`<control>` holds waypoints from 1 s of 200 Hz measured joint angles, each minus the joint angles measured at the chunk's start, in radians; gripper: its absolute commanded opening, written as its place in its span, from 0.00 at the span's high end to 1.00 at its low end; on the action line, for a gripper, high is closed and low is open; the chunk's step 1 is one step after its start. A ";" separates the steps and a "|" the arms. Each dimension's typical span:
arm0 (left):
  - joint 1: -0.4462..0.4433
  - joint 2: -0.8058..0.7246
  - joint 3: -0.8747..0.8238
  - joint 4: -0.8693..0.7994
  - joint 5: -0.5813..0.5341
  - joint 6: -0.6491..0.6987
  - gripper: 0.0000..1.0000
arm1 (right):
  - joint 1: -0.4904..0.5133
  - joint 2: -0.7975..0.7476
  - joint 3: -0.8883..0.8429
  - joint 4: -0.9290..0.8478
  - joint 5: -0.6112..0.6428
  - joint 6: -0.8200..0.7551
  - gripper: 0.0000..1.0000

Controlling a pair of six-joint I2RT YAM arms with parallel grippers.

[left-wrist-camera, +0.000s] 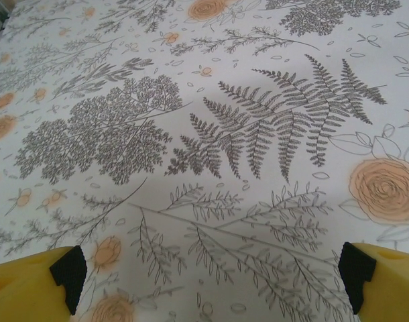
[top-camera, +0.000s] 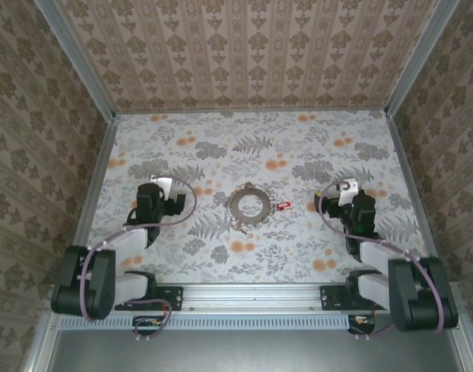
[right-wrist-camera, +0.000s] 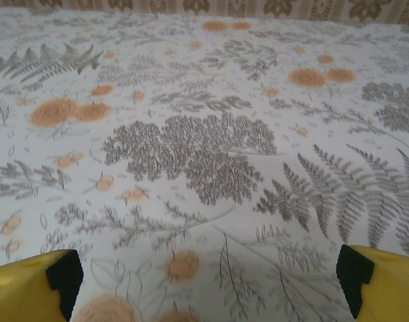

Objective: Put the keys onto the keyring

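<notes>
The keyring (top-camera: 249, 206), a dark-grey beaded chain laid in a round loop, rests on the flowered table near its middle. Just right of it lies the key (top-camera: 283, 205), tiny, with a red head. My left gripper (top-camera: 162, 188) sits well to the left of the loop, and my right gripper (top-camera: 346, 188) sits to the right of the key. Both are apart from these things. In the left wrist view my left gripper (left-wrist-camera: 211, 285) stands open over bare cloth, its yellow fingers (left-wrist-camera: 30, 285) far apart. In the right wrist view my right gripper (right-wrist-camera: 208, 285) is open too, with nothing between its fingers (right-wrist-camera: 385, 282).
The table (top-camera: 298, 256) carries a printed cloth of grey ferns and orange flowers. Patterned walls (top-camera: 244, 54) close it in at the back and on both sides. A metal rail (top-camera: 252, 294) runs along the near edge between the arm bases.
</notes>
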 measured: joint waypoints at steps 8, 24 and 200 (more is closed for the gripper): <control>0.000 0.036 0.011 0.032 0.000 0.007 0.00 | 0.000 0.060 0.016 0.053 -0.003 0.007 0.00; 0.003 0.107 0.044 0.098 0.003 0.027 0.00 | -0.002 0.193 0.065 0.153 -0.003 0.024 0.00; 0.196 0.293 0.074 0.376 0.139 -0.051 0.00 | 0.019 0.347 0.248 0.118 0.108 0.074 0.00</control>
